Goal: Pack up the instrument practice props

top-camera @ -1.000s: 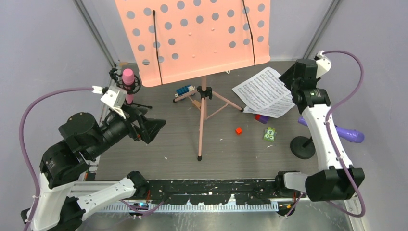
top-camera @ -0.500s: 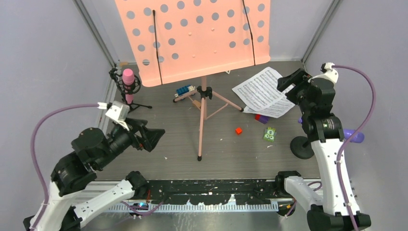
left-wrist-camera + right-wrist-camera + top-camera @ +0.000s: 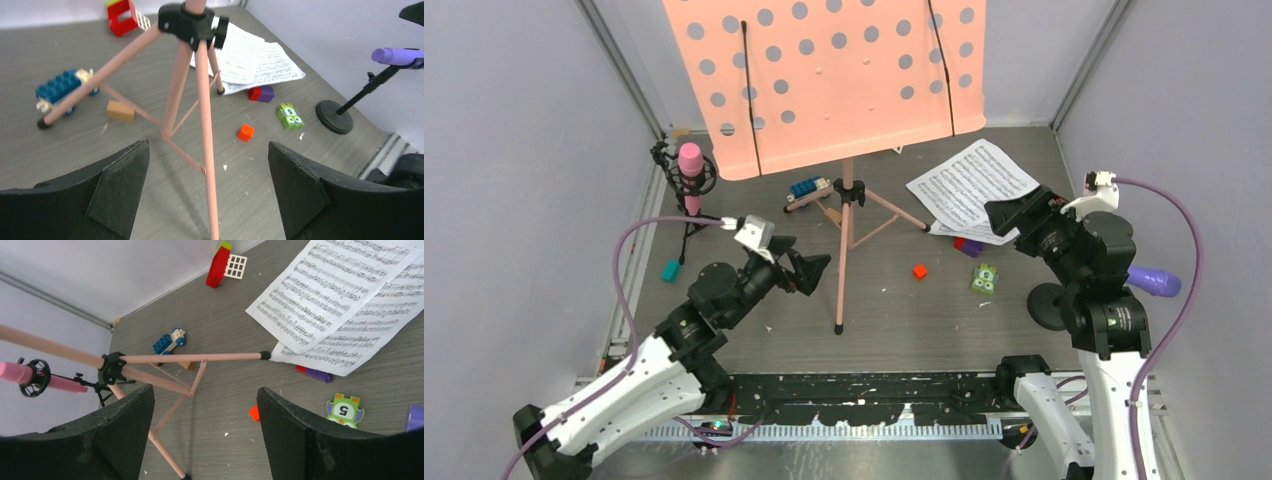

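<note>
Rack panel shows only overhead; left tool, right tool both gape empty.

Music rack: pink, perforated with grey dots. Pages: white, black notation. Pink microphone; purple microphone. Table: grey.

From where I stand, the left arm stretches low toward the middle, and the left gripper points forward with its 2 jaws spread wide and empty. The right arm stands tall, and the right gripper is angled leftward, jaws apart, gripping nothing.
</note>
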Tool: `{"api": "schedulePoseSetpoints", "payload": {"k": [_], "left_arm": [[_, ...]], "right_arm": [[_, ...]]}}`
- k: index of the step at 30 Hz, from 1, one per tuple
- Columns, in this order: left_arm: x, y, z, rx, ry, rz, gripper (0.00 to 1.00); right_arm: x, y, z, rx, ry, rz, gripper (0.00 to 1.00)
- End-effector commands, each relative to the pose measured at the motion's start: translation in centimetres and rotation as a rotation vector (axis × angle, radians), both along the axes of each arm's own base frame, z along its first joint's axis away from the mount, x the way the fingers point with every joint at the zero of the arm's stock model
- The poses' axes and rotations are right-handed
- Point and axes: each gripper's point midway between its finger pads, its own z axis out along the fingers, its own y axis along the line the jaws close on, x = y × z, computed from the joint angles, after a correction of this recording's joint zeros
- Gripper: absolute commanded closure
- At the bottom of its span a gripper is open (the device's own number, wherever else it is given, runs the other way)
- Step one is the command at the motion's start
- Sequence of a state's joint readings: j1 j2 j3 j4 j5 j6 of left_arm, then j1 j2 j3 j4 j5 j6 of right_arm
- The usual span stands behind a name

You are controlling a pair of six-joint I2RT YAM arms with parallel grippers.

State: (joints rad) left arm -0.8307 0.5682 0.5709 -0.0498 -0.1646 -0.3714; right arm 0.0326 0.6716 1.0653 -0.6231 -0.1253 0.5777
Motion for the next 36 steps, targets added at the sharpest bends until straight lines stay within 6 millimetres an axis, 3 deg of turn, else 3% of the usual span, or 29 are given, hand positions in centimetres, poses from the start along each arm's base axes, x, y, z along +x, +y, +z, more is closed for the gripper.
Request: {"api": "schedulePoseSetpoints", "payload": {"k": [1,8,13,22,36], "left_arm": [[1.9,-1.2,8.9,-0.14,-0.372,0.015,0.1],[3.7,-4.9,9.8,-0.068,-0.534,-0.119,0.16],[6.7,-3.9,9.9,-0.14,-0.536,-0.15,0.17],[8.4,-4.7,10.6,-0.134,-0.615,-0.348,0.22],[12.4,-6.7,9.0,-0.032,-0.576,-0.484,0.27]], "right_arm": [[-2.1,1.2,-0.4,0.013,0.01,0.078,0.21],[-4.4,2.4,-1.4,0.037,0.028,0.145,0.21],[-5.5,2.4,-2.0,0.028,0.042,0.154,0.2],[-6.6,2.6,-2.1,0.019,0.051,0.174,0.2],[-7.5,2.8,-2.0,0.028,0.051,0.184,0.19]]}}
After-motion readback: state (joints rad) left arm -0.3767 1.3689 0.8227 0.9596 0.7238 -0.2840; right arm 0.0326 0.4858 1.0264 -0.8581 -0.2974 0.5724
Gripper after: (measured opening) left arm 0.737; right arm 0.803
